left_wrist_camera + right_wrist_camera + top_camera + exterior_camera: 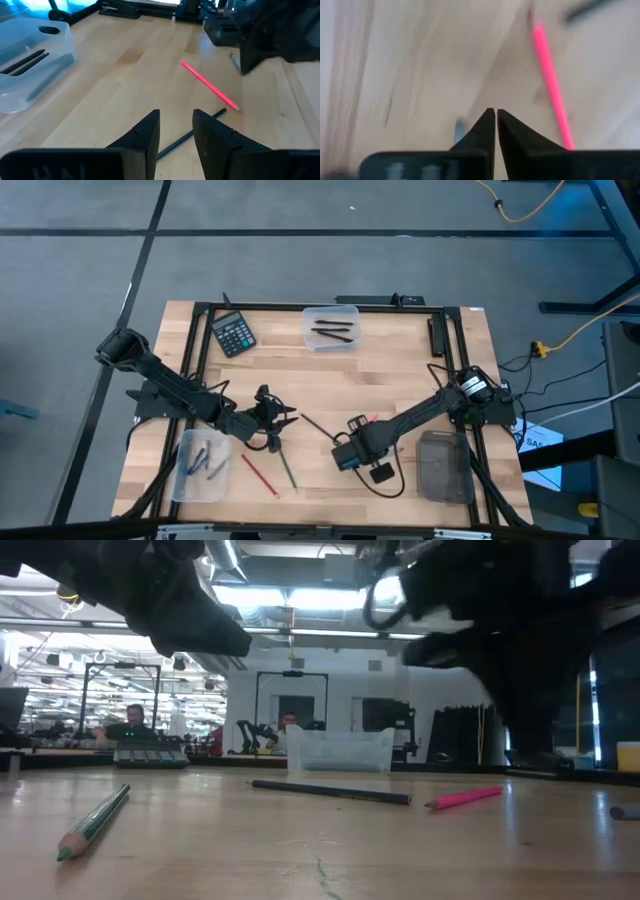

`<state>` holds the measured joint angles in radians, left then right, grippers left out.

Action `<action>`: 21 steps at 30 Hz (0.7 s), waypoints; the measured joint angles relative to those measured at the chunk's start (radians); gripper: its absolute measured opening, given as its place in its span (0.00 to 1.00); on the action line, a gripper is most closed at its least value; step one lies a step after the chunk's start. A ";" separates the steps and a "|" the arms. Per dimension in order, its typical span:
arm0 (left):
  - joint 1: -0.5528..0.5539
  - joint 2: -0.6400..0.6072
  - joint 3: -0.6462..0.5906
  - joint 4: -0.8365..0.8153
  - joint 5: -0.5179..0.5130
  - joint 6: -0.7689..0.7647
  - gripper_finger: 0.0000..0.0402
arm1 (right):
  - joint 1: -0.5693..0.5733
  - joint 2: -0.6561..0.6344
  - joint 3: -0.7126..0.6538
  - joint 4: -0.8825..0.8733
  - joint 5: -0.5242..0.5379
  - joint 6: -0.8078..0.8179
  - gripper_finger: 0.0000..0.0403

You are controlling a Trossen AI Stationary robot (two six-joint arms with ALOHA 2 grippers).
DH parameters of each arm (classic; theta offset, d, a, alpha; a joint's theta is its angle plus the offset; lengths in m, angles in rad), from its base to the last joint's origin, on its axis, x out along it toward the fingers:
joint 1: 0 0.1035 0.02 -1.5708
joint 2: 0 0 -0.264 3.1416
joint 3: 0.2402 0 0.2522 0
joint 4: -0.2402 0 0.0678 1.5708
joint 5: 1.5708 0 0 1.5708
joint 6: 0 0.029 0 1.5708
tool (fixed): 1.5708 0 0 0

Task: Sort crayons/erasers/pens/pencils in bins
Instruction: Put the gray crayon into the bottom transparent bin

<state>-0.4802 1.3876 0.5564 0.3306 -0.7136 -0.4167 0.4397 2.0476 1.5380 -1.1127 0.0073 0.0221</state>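
The right gripper [496,116], fingers pressed almost together over the tabletop [400,370] beside the pink pencil [551,82], seems mid-pick with nothing visibly pinched, so next it must reopen and realign; the left gripper [176,131] waits spread.

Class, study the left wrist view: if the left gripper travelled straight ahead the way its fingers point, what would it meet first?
Probably the right arm or the table near the pink pencil, after passing above the dark pencil lying just beyond the left gripper; the pink pencil lies farther on. Exact height above the table is unclear.
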 joint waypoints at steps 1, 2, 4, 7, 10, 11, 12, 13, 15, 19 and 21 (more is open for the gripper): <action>-0.001 0.000 0.000 0.000 0.000 0.002 0.27 | 0.000 0.000 0.000 -0.040 -0.002 0.013 0.08; -0.001 0.000 0.000 0.000 0.001 0.005 0.27 | 0.000 0.000 -0.007 -0.073 -0.002 0.030 0.09; -0.001 0.000 0.000 0.000 0.001 0.007 0.27 | 0.000 0.000 -0.038 -0.105 -0.007 0.071 0.12; -0.001 0.000 0.000 -0.001 0.001 0.008 0.27 | 0.000 0.000 -0.109 -0.084 -0.063 0.107 0.15; -0.001 0.000 0.000 -0.005 0.000 0.008 0.27 | 0.002 0.000 -0.180 -0.073 -0.133 0.117 0.17; 0.000 0.000 0.000 -0.005 -0.001 0.008 0.27 | 0.003 0.000 -0.200 -0.073 -0.137 0.125 0.17; 0.000 0.000 0.000 -0.005 -0.002 0.013 0.27 | 0.003 0.000 -0.218 -0.072 -0.139 0.130 0.18; 0.000 0.000 0.000 -0.005 -0.002 0.024 0.27 | 0.002 -0.002 -0.234 -0.068 -0.140 0.134 0.19; 0.001 0.000 0.000 -0.005 -0.002 0.034 0.27 | 0.002 -0.009 -0.255 -0.051 -0.146 0.135 0.20; 0.001 0.000 0.000 -0.005 -0.002 0.034 0.27 | 0.002 -0.008 -0.253 -0.061 -0.130 0.135 0.22; 0.001 0.000 0.000 -0.005 -0.002 0.033 0.27 | 0.005 -0.001 -0.236 -0.135 -0.070 0.156 0.22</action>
<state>-0.4797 1.3876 0.5564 0.3260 -0.7159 -0.3836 0.4442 2.0462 1.3025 -1.2475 -0.0631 0.1786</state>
